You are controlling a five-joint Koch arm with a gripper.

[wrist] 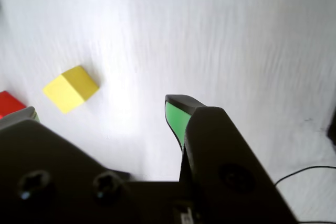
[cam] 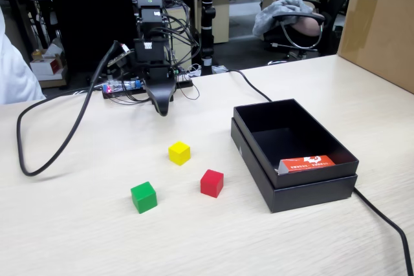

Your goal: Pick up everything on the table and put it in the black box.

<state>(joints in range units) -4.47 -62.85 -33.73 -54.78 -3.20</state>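
Left of the black box (cam: 261, 166), on open table (cam: 77, 237), lie the yellow cube (cam: 179, 152), red cube (cam: 211, 183) and green cube (cam: 143, 196), all apart. Behind them hangs the gripper (cam: 162, 108), empty; its jaws are parted.

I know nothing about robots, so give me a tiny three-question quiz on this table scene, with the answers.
1. True or false: the black box already holds a cube.
2. In the fixed view, which cube lies nearest the box: A yellow cube, B green cube, C red cube?
3. What lies inside the box?

Key
1. False: all three cubes rest on the table.
2. C.
3. A flat red-and-white packet.
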